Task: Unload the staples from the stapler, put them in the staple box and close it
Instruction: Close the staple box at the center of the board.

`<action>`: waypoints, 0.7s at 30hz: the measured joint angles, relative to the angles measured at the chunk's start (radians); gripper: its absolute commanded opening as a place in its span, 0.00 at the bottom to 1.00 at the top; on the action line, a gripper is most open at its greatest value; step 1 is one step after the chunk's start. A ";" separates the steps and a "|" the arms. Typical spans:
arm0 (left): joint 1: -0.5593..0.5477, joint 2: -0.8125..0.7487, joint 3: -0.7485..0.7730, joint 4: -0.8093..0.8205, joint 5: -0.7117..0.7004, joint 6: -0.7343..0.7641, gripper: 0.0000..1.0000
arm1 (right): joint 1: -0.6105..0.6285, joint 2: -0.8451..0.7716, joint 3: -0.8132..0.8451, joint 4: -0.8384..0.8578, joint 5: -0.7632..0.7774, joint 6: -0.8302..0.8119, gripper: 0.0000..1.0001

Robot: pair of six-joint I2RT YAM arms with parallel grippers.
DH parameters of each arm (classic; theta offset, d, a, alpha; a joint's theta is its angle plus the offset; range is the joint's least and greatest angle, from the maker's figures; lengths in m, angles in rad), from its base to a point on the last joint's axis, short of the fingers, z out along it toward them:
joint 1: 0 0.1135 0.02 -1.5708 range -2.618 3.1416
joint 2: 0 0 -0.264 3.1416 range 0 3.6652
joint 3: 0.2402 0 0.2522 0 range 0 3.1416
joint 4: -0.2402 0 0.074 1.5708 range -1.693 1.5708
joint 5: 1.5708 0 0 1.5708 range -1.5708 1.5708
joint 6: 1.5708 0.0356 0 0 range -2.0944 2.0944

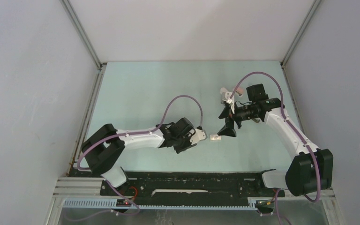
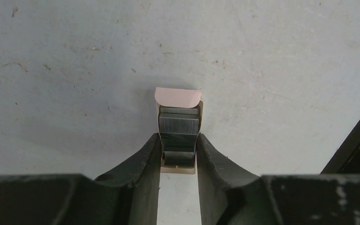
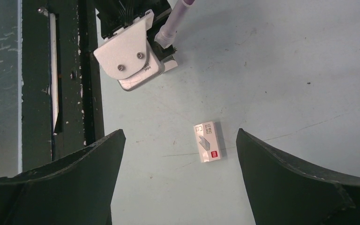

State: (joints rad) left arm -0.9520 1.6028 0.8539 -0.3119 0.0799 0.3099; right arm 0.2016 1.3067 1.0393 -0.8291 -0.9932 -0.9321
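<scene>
At the table's (image 2: pixel 75 70) middle, the left hand (image 2: pixel 178 140) is grasping an open box (image 2: pixel 178 98): its fingers touch both side walls at the box's 6 o'clock end, and the flap is folded back at 12 o'clock. Inside lie the staples (image 2: pixel 179 125), dark-grey strips stacked lengthwise, nearly wall to wall. At about 3 o'clock of the left hand, a shut box (image 3: pixel 209 141) lies flat on the table, printed face up; what it holds cannot be told. Above it hangs the right hand (image 3: pixel 180 133), released, fingers wide and touching nothing. At its 12 o'clock sits a pale thing (image 1: pixel 226 95), too small to name; no stapler is plainly seen. By my reading the step in hand is securing the box that takes the staples. The next move is to open the left hand and let go of the box, keeping it level so the strips do not slide out of the open end
</scene>
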 measured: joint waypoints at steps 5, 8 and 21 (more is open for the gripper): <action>-0.024 0.029 0.025 0.021 -0.015 -0.009 0.34 | -0.007 0.000 0.000 -0.006 0.012 -0.011 0.98; -0.034 0.058 0.050 0.048 -0.021 -0.015 0.37 | -0.010 0.000 0.000 -0.011 0.035 -0.027 0.98; -0.045 0.003 0.002 0.210 -0.071 -0.095 0.77 | -0.055 0.003 0.000 -0.029 0.069 -0.070 0.98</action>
State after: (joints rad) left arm -0.9966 1.6062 0.8558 -0.1020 0.0086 0.2150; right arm 0.1463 1.3102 1.0393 -0.8581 -0.9241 -1.0023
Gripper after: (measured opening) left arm 0.706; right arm 0.980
